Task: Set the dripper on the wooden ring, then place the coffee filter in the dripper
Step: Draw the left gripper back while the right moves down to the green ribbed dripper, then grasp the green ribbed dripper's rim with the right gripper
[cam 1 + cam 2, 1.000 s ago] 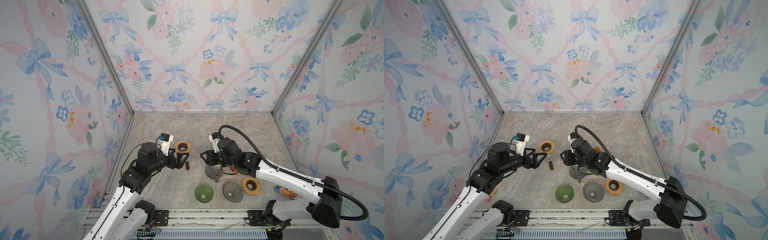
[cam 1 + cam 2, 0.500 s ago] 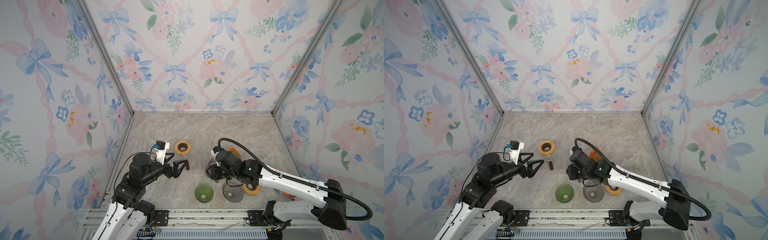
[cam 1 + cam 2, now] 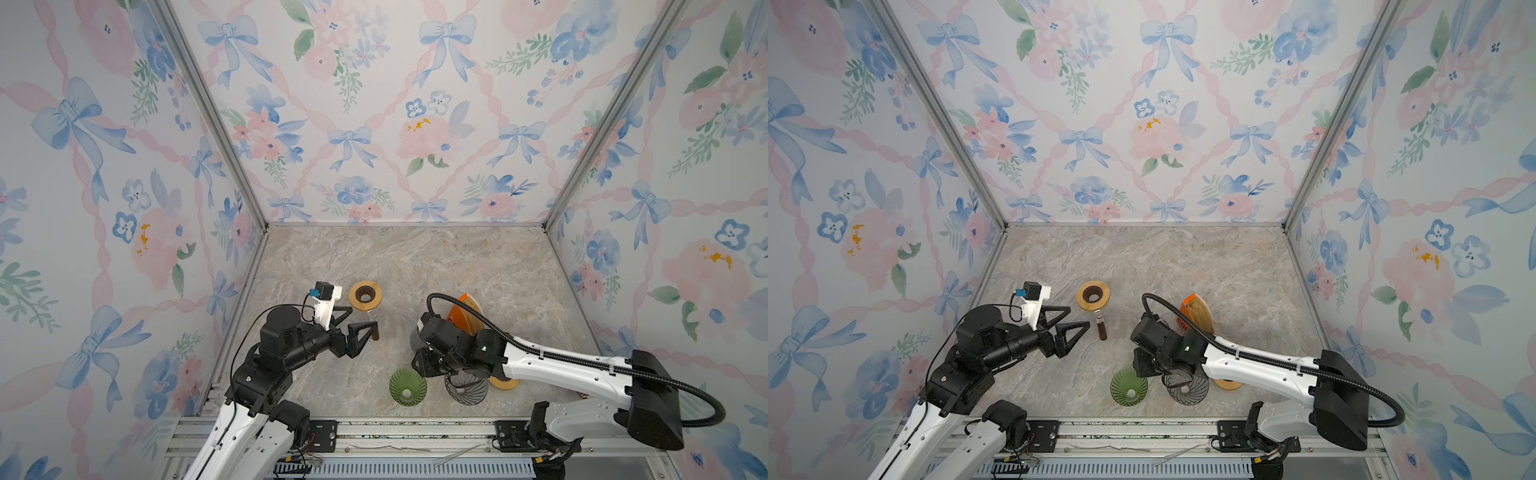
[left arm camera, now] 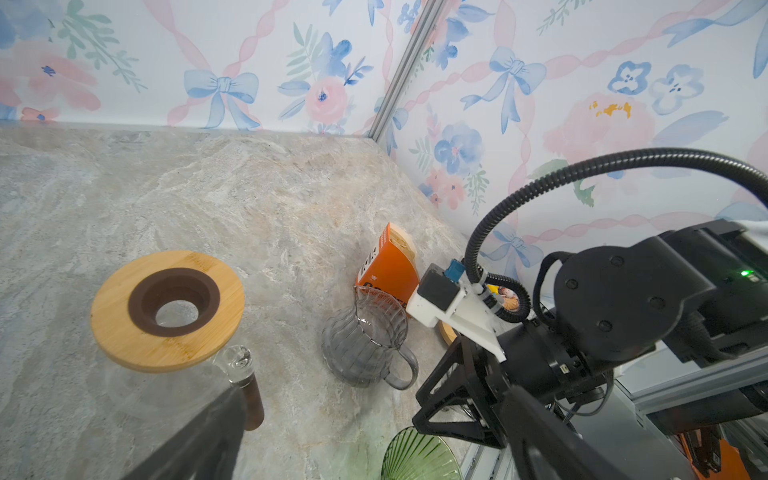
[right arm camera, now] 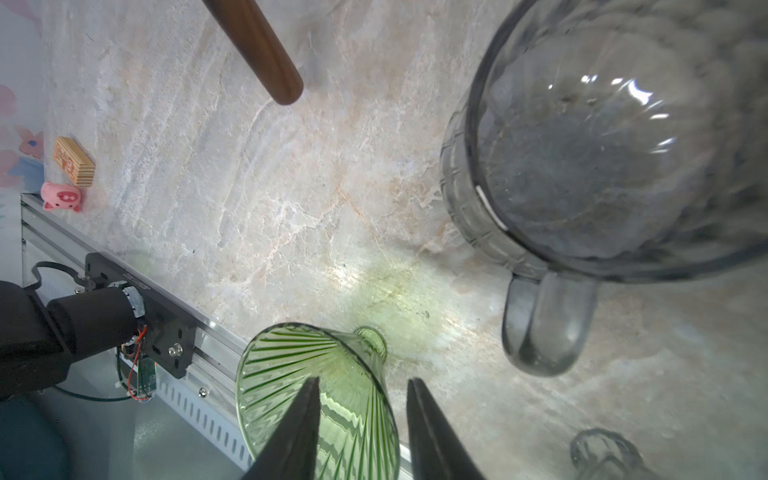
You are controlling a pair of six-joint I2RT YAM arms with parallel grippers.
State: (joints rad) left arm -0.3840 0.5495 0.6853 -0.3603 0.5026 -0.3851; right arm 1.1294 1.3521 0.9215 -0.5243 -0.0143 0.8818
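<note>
Right hand: hangs low over the worktop in the lower middle of both top views, fingers part-spread. One over the mouth of the green dripper, its mate outside the rim, the glass wall between them. Cannot tell whether either touches it.

Green dripper: stands upright, mouth up, narrow foot on the stone, axis vertical. Ribbed cone of clear green glass.

Just right of it in the frame, a smoky grey dripper, ribbed likewise, partly under the wrist. Just above the hand in the frame, a grey glass jug.

Coffee filter: in no dripper. Stands on end in an open orange packet, right of centre in both top views, just behind the right arm. Long axis near upright, open end up, tan paper showing above the card.

Right arm: reaches leftward from the lower right corner, nearly level, wrist bent down.

Left hand: spread wide, empty, raised left of centre, pointing right, near a wooden ring holder and its brown handle.
</note>
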